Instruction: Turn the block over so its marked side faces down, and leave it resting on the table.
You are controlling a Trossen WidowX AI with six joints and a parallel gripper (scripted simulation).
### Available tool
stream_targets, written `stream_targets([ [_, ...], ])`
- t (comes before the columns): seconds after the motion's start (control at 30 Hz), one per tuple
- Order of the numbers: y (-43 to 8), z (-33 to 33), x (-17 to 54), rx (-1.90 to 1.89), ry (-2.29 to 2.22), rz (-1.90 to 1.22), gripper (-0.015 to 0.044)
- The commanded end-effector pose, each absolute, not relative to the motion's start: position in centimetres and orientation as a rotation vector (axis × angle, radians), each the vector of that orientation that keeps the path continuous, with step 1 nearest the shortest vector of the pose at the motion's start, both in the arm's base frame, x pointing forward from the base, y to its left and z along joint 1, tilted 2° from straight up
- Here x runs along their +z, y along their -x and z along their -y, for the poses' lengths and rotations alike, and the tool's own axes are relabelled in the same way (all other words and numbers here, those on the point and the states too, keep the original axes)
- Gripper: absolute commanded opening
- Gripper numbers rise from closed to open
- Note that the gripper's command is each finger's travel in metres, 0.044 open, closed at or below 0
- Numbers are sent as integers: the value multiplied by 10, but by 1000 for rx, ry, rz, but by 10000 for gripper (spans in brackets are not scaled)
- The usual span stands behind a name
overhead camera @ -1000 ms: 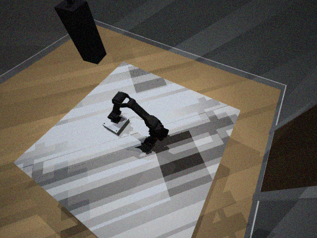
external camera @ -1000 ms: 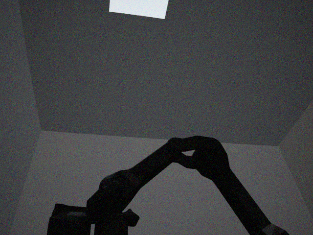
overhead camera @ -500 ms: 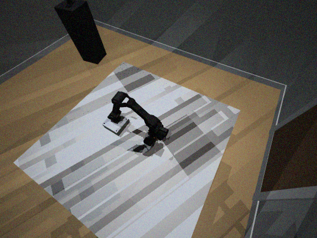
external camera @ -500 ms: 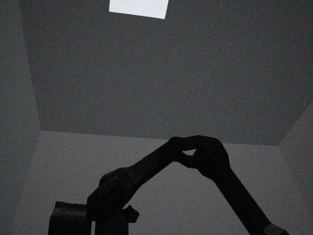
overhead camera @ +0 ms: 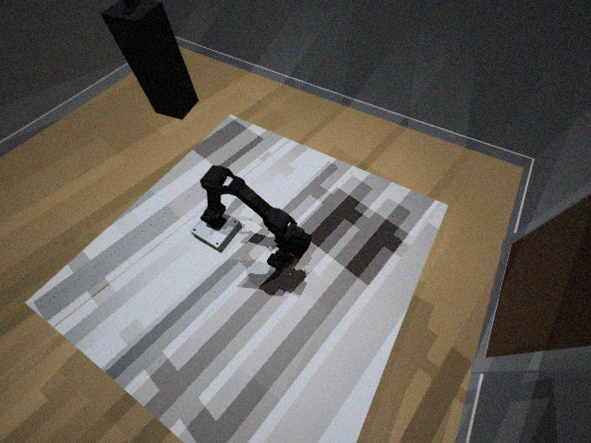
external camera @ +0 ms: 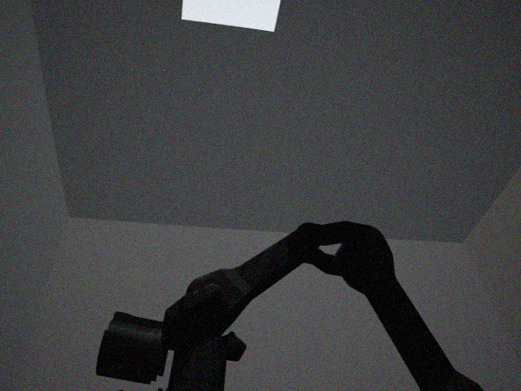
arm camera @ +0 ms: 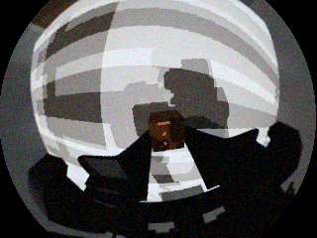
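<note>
Grey-striped table (overhead camera: 143, 305) on a wood floor, dim light. Gripper (arm camera: 165, 149) is at 4 o'clock from the arm base (overhead camera: 217, 233), jaws clamped on the orange block (arm camera: 165, 131), low over the table. Risk: the grip looks near the block's edge, so rotating the wrist could let it slip and land marked side up.

No readable text, labels, brands or nos. showed in any view. The block (arm camera: 165, 130), seen w/ the wrist cam, was a dim orange-brown blur, and any marking on it was too dark & small to make out. Near the block, the mat (overhead camera: 295, 362) carried only grey patches, no signs.
</note>
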State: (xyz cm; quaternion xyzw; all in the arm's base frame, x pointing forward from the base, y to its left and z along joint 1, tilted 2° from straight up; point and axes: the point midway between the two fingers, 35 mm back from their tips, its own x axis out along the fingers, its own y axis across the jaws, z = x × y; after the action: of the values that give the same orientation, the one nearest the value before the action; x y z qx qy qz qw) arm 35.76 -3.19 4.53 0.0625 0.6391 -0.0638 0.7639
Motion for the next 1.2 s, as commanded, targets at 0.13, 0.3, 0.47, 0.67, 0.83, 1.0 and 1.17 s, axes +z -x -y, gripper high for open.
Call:
stream_targets([
  [0.13,-358,32,42,-145,-119,-1271,0],
  [0.3,-357,32,40,-149,-112,-1192,0],
  [0.47,-355,32,40,-152,-107,-1114,0],
  [0.67,-352,31,41,-156,-101,-1021,0],
  [0.83,-351,31,41,-158,-99,-982,0],
  [1.0,-356,32,33,-159,-93,-933,0],
  [1.17,-362,32,23,-160,-85,-863,0],
])
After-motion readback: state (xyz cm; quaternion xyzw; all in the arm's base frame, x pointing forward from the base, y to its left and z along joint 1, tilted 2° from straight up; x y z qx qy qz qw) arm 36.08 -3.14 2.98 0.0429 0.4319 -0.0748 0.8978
